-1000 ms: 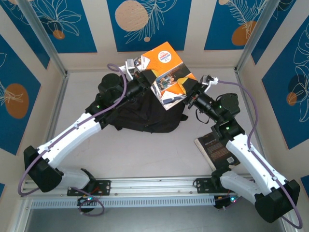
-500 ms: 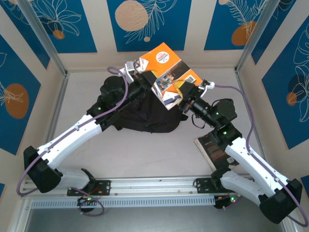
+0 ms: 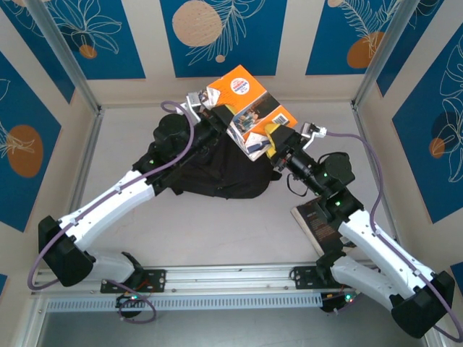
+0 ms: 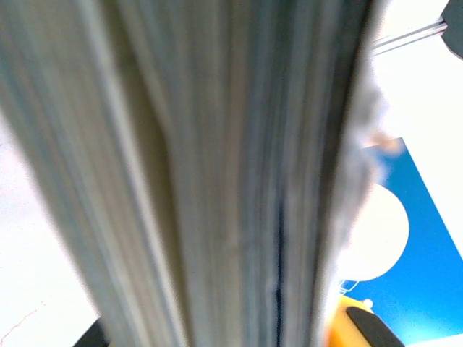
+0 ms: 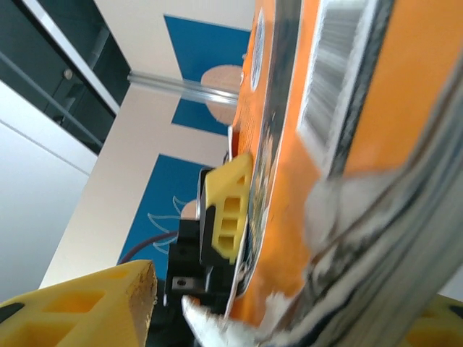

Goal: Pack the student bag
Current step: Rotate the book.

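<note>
— So, where is the student bag (image 3: 224,173)?
— On the table (image 3: 217,231), toward the far middle. It is a black heap under both wrists, and the left arm (image 3: 123,195) crosses its left side.
— What hangs over it?
— An orange book (image 3: 249,108), tilted, above the bag's far edge. The left gripper (image 3: 219,116) is clamped tight on the book's left edge, and the left wrist view has its page edges (image 4: 217,173) close up.
— And the right gripper (image 3: 275,139)?
— Its jaws are parted around the book's near-right corner. In the right wrist view one yellow finger (image 5: 94,303) stands clear of the cover, so nothing is gripped.
— Anything else?
— A dark book (image 3: 322,224) lies flat at near right, partly under the right arm (image 3: 376,246) and apart from the bag.
</note>
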Robot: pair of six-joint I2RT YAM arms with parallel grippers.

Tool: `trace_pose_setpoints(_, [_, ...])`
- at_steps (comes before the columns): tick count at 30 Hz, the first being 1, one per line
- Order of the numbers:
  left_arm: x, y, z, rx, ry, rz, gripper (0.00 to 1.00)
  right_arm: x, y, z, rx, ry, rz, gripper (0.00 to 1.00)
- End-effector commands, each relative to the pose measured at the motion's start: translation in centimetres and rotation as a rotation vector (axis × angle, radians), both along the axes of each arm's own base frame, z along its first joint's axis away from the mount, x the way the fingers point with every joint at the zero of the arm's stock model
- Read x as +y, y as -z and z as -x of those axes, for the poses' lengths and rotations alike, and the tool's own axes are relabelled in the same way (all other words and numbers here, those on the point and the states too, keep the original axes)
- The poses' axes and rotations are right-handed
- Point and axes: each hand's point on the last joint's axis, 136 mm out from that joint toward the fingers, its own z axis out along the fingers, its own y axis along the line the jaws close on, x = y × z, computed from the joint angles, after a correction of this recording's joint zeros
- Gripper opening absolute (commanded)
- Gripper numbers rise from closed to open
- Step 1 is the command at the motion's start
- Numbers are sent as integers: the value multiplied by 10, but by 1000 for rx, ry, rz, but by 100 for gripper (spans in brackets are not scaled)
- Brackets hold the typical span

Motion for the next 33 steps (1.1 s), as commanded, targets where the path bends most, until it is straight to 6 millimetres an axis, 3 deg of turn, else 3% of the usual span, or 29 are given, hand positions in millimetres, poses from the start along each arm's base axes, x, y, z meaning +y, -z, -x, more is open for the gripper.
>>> trace_pose_setpoints(1, [-2,-14,6,-42,24,43,0,-11,-10,-7,-25,46,-35,58])
trace_pose_setpoints(5, [-5,-11,10,-39,38,36,0,-10,-3,-12,18,44,-40,42])
trace_pose_setpoints(12, [-7,-3,11,-31,42,6,0,-12,-2,-12,12,43,3,2])
trace_pose_setpoints(14, [-4,1,11,-27,27,-32,0,-19,1,-10,14,62,41,0])
trace_pose_setpoints(15, [-2,5,11,-24,18,-58,5,-24,5,-9,24,74,64,0])
trace_pose_setpoints(16, [1,10,10,-19,8,-95,14,-29,7,-8,35,81,86,0])
trace_pose_setpoints(19, [0,18,13,-32,55,-263,55,-46,20,0,101,113,223,0])
trace_pose_setpoints(21, [-7,29,15,-26,115,-420,65,-57,23,8,106,138,306,0])
trace_pose_setpoints(26, [-20,72,8,11,233,-768,73,-89,32,32,114,213,597,0])
trace_pose_setpoints(31, [-22,123,-7,95,279,-1049,76,-123,44,56,160,289,873,0])
trace_pose_setpoints(33, [-13,141,-16,150,252,-1149,77,-131,47,63,186,301,919,0])
